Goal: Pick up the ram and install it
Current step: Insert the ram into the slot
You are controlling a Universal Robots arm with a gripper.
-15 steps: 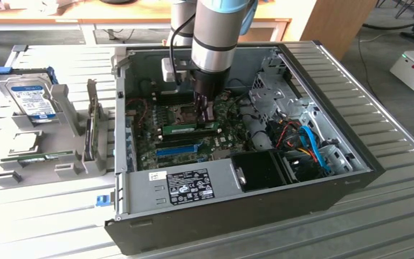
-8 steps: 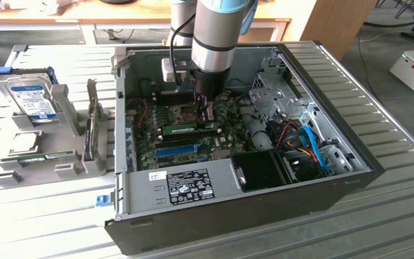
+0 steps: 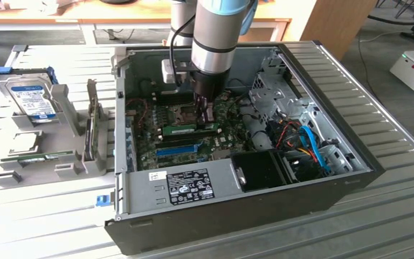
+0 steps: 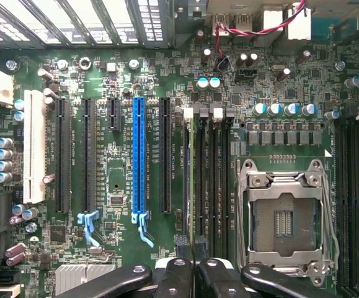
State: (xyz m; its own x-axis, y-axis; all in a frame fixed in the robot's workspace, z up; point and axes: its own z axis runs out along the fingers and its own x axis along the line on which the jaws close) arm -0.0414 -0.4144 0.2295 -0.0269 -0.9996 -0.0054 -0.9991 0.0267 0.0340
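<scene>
Looking into the one open computer case (image 3: 340, 181) on the slatted desk (image 3: 387, 226), I see my single arm (image 3: 218, 27) reaching straight down over the motherboard (image 3: 225, 137). The pincer (image 3: 208, 120) has its two fingers (image 4: 178, 273) pressed almost together. Its tips sit on the top edge of the ram (image 3: 184, 128), toward that stick's end on the exterior view's right. I cannot tell whether they pinch the edge or only bear on it. The ram stands on edge as one green stick, running left to right, in the middle of the board and on the far side of the blue slot (image 3: 178, 148).

From the wrist I count one blue slot (image 4: 139, 161), one white slot (image 4: 33, 155) and one bare processor socket (image 4: 284, 217). A bank of four dark memory slots (image 4: 213, 180) lies between the blue slot and the socket, and the fingertips are at the end of this bank.

On the exterior view's left, outside the case, one grey rack (image 3: 67, 108) stands on the desk. It holds one hard drive (image 3: 33, 100) with a blue-white label at its far end. Nearer me, one more green strip (image 3: 45, 157) stands on edge in it.
</scene>
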